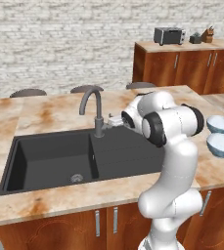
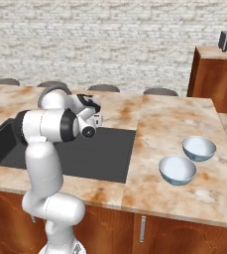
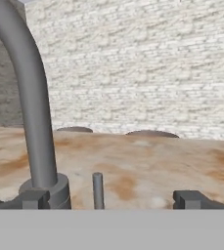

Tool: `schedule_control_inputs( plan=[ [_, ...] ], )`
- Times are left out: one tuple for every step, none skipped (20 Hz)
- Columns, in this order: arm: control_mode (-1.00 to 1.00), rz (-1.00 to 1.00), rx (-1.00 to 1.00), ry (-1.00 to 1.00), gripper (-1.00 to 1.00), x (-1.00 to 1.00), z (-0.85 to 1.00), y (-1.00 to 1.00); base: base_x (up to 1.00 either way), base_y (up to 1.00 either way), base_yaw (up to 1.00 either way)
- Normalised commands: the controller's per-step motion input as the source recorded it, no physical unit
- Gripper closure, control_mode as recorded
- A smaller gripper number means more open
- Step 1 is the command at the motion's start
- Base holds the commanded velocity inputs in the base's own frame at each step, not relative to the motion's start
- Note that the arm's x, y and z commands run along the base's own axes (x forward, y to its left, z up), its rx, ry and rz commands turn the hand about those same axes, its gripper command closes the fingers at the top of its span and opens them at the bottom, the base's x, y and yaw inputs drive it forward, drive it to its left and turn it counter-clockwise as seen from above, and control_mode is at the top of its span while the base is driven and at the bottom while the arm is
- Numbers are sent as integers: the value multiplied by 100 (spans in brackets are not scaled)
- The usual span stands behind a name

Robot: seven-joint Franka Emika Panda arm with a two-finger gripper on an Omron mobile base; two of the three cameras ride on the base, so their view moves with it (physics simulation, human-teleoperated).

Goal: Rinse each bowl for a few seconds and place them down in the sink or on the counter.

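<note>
Beige veined counter carrying black sink at centre-left: deep basin on the left, ribbed drainboard on the right, grey gooseneck faucet rising from the back edge between them. Basin holding nothing but the drain fitting; no water visible from the spout. Gripper parked low behind the drainboard, just right of the faucet base, pointing toward the far brick wall; jaws spread wide, nothing gripped between them. From the hand view, faucet column standing close on the left, a thin upright lever between the tips; probably the tap handle, though too small to be sure. Both bowls on the counter well to the right of the sink, side by side and nearly touching, upright, apparently empty; near bowl closer to the front edge, far bowl behind it. Key relation: bowls lying right of and behind the jaws' heading, so a wide swing rightward needed before any grasp.
</note>
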Motion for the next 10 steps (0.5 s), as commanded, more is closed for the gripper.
schedule_control_inputs(
  plan=[
    [-100,-6,0,0,-100,20,-18,7,0,0,0],
    [-100,-5,1,0,-100,19,-17,9,0,0,0],
    [-100,-5,1,0,-100,18,-18,10,0,0,0],
    [-100,-5,1,0,-100,15,-19,10,0,0,0],
    [-100,-5,1,0,-100,14,-20,11,0,0,0],
    [-100,-5,1,0,-100,12,-20,13,0,0,0],
    [-100,-4,1,0,-100,12,-19,14,0,0,0],
    [-100,-4,1,0,-100,15,-17,15,0,0,0],
    [-100,-4,1,0,-100,18,-16,15,0,0,0],
    [-100,-4,1,0,-100,20,-14,14,0,0,0]
  ],
)
